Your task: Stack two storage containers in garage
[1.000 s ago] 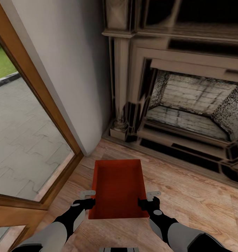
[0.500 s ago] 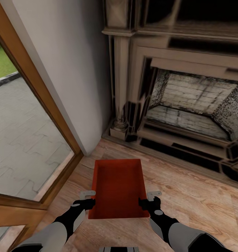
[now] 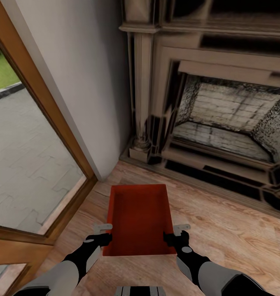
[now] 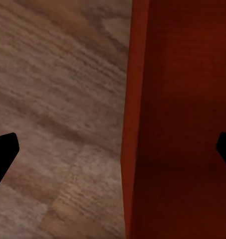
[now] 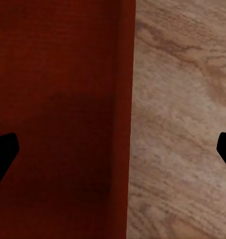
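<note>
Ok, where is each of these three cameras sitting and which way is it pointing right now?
Head view: on the robot's head, facing forward and down at the storage container, wood floor and fireplace; both forearms show, left gripper and right gripper at the container's side walls.
Left wrist view: on the left arm, looking down the container's wall; dark fingertips show.
Right wrist view: the same along the opposite wall.
All share the container and floor.
</note>
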Tool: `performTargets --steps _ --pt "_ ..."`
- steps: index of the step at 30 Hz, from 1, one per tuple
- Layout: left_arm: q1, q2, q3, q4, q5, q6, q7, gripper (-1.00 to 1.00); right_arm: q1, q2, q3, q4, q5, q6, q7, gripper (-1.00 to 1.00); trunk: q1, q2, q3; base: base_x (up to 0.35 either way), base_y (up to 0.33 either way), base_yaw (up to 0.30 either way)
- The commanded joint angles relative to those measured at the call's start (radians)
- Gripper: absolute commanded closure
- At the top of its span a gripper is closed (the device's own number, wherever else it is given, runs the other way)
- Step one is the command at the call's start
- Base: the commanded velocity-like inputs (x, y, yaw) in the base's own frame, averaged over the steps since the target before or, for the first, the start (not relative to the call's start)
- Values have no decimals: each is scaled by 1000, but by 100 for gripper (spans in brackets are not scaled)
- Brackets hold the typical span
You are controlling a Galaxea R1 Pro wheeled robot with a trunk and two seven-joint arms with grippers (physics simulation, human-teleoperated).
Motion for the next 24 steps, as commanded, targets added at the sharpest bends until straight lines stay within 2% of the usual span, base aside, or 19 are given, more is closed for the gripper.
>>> performTargets --steps 1,5,24 --pt "0 0 5 -3 2 6 1 -100 0 0 9 1 -8 -3 -3 -100 4 -7 -4 0 0 0" --pt "0 -1 5 -5 2 6 1 -100 0 -1 9 1 -8 -3 -3 -100 19 -35 -16 0 0 0" --pt "0 -6 1 2 -6 6 0 -100 0 0 9 1 -8 -3 -3 -100 19 -35 -16 0 0 0"
